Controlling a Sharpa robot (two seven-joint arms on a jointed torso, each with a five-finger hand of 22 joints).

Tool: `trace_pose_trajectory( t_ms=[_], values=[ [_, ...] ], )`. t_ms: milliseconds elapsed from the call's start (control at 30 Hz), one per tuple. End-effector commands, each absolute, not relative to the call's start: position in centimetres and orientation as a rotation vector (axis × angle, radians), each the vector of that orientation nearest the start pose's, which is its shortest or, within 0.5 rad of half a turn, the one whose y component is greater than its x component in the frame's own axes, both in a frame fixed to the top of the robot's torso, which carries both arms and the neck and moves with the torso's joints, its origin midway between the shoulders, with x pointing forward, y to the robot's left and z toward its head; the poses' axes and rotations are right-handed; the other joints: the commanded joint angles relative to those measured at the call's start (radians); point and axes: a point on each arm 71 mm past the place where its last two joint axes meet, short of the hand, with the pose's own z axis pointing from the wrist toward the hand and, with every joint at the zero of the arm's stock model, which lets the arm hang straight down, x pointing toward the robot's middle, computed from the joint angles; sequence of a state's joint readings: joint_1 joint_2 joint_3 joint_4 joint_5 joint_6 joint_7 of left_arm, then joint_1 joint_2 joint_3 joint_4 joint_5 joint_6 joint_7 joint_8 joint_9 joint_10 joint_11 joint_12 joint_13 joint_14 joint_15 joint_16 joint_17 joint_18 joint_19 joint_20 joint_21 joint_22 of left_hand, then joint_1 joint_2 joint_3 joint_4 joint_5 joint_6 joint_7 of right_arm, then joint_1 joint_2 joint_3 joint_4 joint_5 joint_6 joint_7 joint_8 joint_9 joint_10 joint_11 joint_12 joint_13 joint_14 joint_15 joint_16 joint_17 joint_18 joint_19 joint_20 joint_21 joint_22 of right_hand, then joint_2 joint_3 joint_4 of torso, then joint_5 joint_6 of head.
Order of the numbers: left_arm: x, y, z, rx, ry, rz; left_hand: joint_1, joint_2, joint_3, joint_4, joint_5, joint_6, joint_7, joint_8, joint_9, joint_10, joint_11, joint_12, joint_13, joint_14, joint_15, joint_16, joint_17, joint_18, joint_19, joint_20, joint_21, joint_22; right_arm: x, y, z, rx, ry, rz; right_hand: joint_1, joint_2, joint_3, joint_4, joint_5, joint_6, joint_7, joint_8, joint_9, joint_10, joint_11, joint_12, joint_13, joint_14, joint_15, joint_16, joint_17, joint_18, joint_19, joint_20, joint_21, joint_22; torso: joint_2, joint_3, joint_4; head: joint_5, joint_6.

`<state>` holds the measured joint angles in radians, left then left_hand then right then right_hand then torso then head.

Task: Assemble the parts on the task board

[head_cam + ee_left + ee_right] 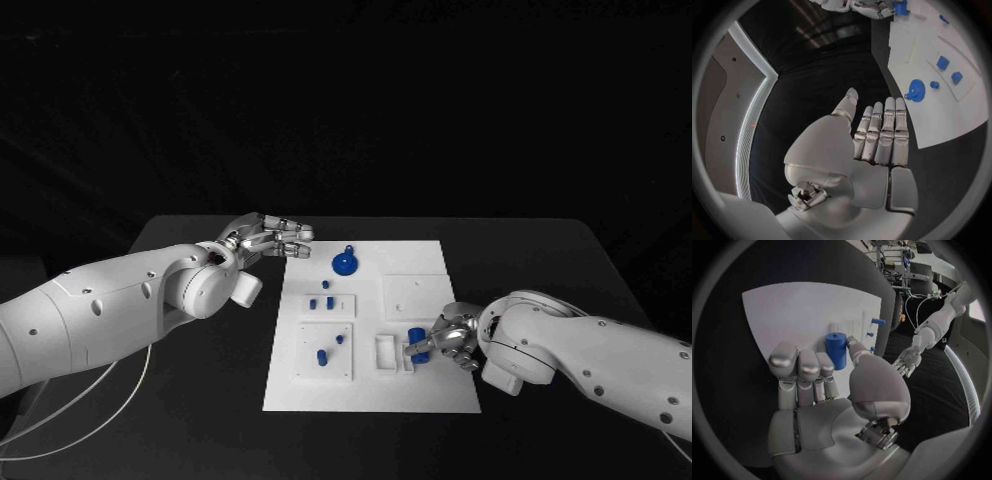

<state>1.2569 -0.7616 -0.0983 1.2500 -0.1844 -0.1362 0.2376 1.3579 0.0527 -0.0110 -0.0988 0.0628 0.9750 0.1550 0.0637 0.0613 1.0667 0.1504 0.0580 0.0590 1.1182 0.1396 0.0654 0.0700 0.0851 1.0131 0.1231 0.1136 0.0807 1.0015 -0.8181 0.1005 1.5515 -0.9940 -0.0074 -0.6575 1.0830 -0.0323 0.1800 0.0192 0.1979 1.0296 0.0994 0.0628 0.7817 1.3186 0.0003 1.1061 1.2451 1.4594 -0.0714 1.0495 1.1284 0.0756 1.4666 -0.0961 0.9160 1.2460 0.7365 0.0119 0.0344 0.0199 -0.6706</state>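
Note:
The white task board (372,393) lies in the middle of the black table. My right hand (450,343) is over its right edge and pinches an upright blue cylinder (417,337) between thumb and fingers; the right wrist view shows that cylinder (836,350) beside the thumb, above the board (798,310). My left hand (273,238) hovers off the board's far left corner, fingers straight and holding nothing (879,135). A round blue part (345,264) sits at the board's far end, also seen as the round blue part (914,92) from the left wrist.
Small blue blocks (320,300) and short blue pegs (322,355) stand on the board's left half. A white slotted piece (385,353) lies beside my right hand. A raised white square (411,293) occupies the right half. Black table surrounds the board.

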Motion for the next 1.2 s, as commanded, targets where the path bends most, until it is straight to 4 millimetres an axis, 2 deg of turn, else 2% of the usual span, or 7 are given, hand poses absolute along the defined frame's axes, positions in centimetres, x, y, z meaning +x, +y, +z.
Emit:
trace_pose_trajectory(
  t_ms=[33, 167, 333, 567, 667, 1033, 1200],
  values=[
    [53.5, 24.0, -19.3, -0.963, 1.647, -1.374, -0.007, 0.004, -0.006, 0.0, 0.006, 0.001, 0.001, -0.002, 0.0, -0.003, -0.001, 0.001, 0.001, -0.007, -0.001, -0.003, 0.001, -0.016, -0.003, 0.002, 0.001, -0.001, 44.3, -21.3, -27.7, 0.564, 2.358, 0.36, -0.008, 0.002, -0.002, 0.013, -0.014, 0.013, -0.002, 0.001, -0.701, 0.005, -0.004, -0.002, -0.001, -0.002, 0.0, -0.003, -0.001, 0.02, 0.059, 0.003, -0.004, -0.001, 0.0, 0.0008, 0.0005, 0.004, 0.0],
    [53.5, 24.1, -19.3, -0.965, 1.65, -1.373, -0.007, 0.004, -0.006, 0.0, 0.006, 0.001, 0.001, -0.002, 0.0, -0.003, -0.001, 0.001, 0.001, -0.007, -0.001, -0.003, 0.001, -0.016, -0.003, 0.002, 0.001, -0.001, 44.1, -21.3, -27.4, 0.58, 2.343, 0.381, -0.006, -0.007, 0.001, 0.039, -0.026, 0.025, -0.005, 0.001, -0.702, 0.005, -0.007, -0.006, -0.004, -0.001, -0.003, -0.006, -0.004, 0.019, 0.059, 0.0, -0.006, -0.004, 0.0, 0.0002, 0.0002, 0.005, -0.003],
    [53.6, 24.2, -19.4, -0.967, 1.656, -1.369, -0.006, 0.003, -0.005, -0.001, 0.011, -0.001, 0.001, -0.003, 0.0, -0.003, -0.001, 0.001, 0.001, -0.008, -0.001, -0.003, 0.001, -0.016, -0.003, 0.002, 0.0, -0.001, 44.0, -21.5, -26.7, 0.596, 2.32, 0.4, -0.012, -0.008, -0.001, 0.048, -0.032, 0.031, -0.007, 0.002, -0.701, 0.005, -0.007, -0.006, -0.004, -0.002, -0.003, -0.007, -0.005, 0.019, 0.059, 0.0, -0.007, -0.005, -0.001, -0.0011, -0.0007, 0.005, -0.002],
    [53.7, 24.4, -19.4, -0.968, 1.653, -1.363, -0.005, 0.003, -0.004, -0.001, 0.013, 0.0, 0.001, -0.002, 0.0, -0.004, -0.001, 0.001, 0.001, -0.008, -0.001, -0.003, 0.001, -0.016, -0.003, 0.002, 0.0, -0.001, 44.0, -21.4, -25.7, 0.602, 2.292, 0.426, -0.008, -0.01, 0.0, 0.052, -0.033, 0.049, -0.012, 0.001, -0.699, 0.005, -0.011, -0.01, -0.007, -0.002, -0.005, -0.01, -0.007, 0.018, 0.059, -0.002, -0.006, -0.006, 0.0, 0.0, -0.0011, 0.008, -0.001],
    [53.7, 24.4, -19.4, -0.968, 1.651, -1.361, -0.005, 0.003, -0.004, -0.001, 0.013, 0.0, 0.001, -0.002, 0.0, -0.004, -0.001, 0.001, 0.001, -0.008, -0.001, -0.003, 0.001, -0.016, -0.003, 0.002, 0.0, -0.001, 43.9, -21.2, -25.3, 0.597, 2.287, 0.438, -0.008, -0.01, 0.001, 0.053, -0.031, 0.053, -0.013, 0.001, -0.699, 0.005, -0.012, -0.011, -0.008, -0.002, -0.006, -0.012, -0.009, 0.017, 0.059, -0.003, -0.006, -0.006, 0.0, -0.0007, 0.0001, 0.009, 0.0],
    [53.7, 24.4, -19.4, -0.968, 1.649, -1.361, -0.008, 0.003, -0.004, 0.0, 0.013, -0.001, 0.001, -0.003, 0.0, -0.004, -0.001, 0.001, 0.001, -0.008, -0.001, -0.003, 0.001, -0.016, -0.003, 0.002, 0.001, -0.001, 43.3, -19.6, -24.9, 0.551, 2.313, 0.476, -0.008, -0.011, 0.002, 0.056, -0.032, 0.068, -0.019, 0.001, -0.698, 0.005, -0.015, -0.015, -0.01, -0.002, -0.008, -0.015, -0.01, 0.014, 0.058, -0.005, -0.005, -0.005, 0.0, -0.0024, -0.0001, 0.013, -0.006],
    [53.6, 24.4, -19.4, -0.968, 1.649, -1.362, -0.008, 0.003, -0.004, 0.0, 0.013, -0.001, 0.001, -0.003, 0.0, -0.004, -0.001, 0.001, 0.001, -0.008, -0.001, -0.003, 0.001, -0.016, -0.003, 0.002, 0.001, -0.001, 43.3, -19.3, -24.9, 0.542, 2.315, 0.479, -0.006, -0.011, 0.004, 0.055, -0.03, 0.072, -0.02, 0.001, -0.698, 0.005, -0.016, -0.016, -0.011, -0.002, -0.008, -0.015, -0.01, 0.013, 0.058, -0.005, -0.005, -0.005, 0.0, -0.0017, -0.0008, 0.013, -0.006]
  ],
)
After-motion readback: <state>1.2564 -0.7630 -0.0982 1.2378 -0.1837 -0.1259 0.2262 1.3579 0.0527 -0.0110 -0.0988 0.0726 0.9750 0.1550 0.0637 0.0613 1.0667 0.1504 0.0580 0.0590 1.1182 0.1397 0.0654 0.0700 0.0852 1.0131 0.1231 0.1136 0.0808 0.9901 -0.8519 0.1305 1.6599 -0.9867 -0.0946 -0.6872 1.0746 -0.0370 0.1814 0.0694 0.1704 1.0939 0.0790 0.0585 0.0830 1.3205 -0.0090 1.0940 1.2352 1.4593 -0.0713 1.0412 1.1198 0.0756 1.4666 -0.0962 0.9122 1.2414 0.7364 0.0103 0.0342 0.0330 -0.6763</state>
